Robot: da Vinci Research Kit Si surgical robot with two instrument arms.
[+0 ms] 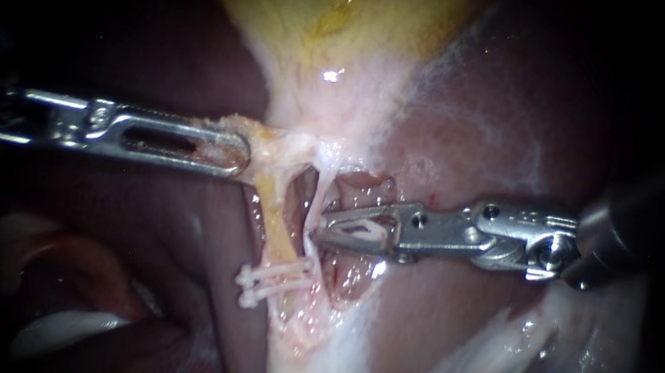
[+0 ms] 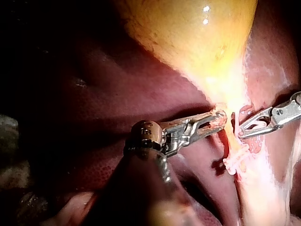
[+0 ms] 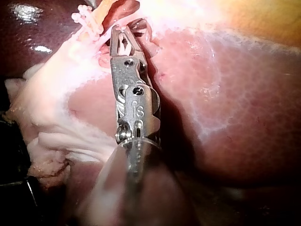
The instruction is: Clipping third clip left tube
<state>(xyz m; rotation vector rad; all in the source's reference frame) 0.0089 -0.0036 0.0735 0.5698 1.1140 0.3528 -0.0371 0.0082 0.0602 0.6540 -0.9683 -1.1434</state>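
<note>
Our right instrument (image 1: 324,231) holds a white clip (image 1: 362,231) in its jaws beside the yellowish left tube (image 1: 276,223). Our left instrument (image 1: 247,155) clamps tissue (image 1: 270,135) at that tube's top, over wet liver (image 1: 140,216).

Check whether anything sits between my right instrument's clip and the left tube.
Yes. A thin pale strand runs just ahead of the jaws of the right instrument, between its loaded clip and the yellowish left tube. Above the two clips already on it, that tube looks otherwise unobstructed. The left instrument grips tissue off to the side.

Yellow gallbladder (image 1: 326,13), white clips (image 1: 275,276)
</note>
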